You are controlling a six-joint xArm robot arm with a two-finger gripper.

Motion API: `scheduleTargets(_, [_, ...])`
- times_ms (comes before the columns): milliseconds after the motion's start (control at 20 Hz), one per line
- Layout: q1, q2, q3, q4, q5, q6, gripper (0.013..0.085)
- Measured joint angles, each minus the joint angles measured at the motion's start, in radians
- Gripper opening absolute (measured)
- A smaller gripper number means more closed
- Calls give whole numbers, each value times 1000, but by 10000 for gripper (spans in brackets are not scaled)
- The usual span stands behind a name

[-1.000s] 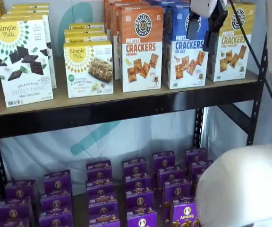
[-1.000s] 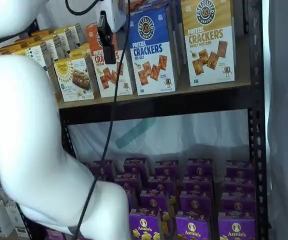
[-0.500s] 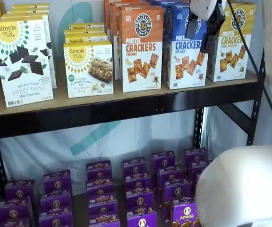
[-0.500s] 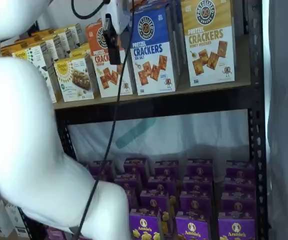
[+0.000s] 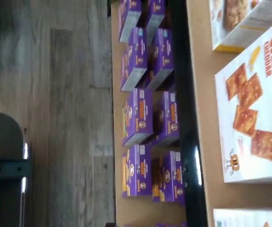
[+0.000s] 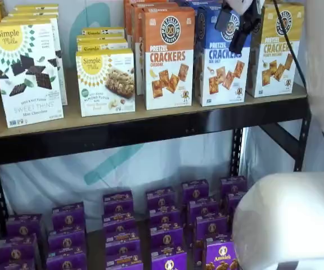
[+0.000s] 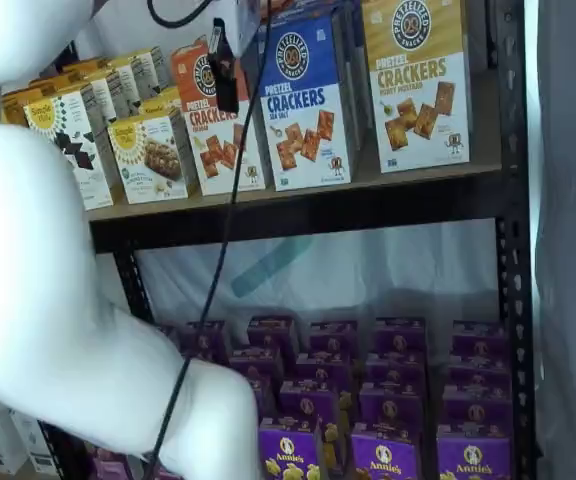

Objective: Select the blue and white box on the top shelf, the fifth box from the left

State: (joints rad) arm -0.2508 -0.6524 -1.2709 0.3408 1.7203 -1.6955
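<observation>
The gripper (image 6: 236, 29) is seen with a gap between its fingers, nothing held, just in front of the blue and white box (image 6: 220, 61), which stands untouched on the top shelf (image 6: 151, 121); the grasp is judged not yet made

I see the top shelf (image 6: 151, 121) with boxes standing in a row on it. The blue and white box (image 6: 221, 62) stands between the cheddar cracker box (image 6: 169, 56) at its 9 o'clock and the mustard cracker box (image 6: 275, 50) at its 3 o'clock. My gripper (image 6: 235, 28) hangs in front of it, near its top. Small boxes (image 6: 167, 225) sit on the level below.
</observation>
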Motion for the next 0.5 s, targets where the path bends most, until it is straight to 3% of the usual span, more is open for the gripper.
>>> scheduleTargets(500, [-30,73,-120,63,53,12,850])
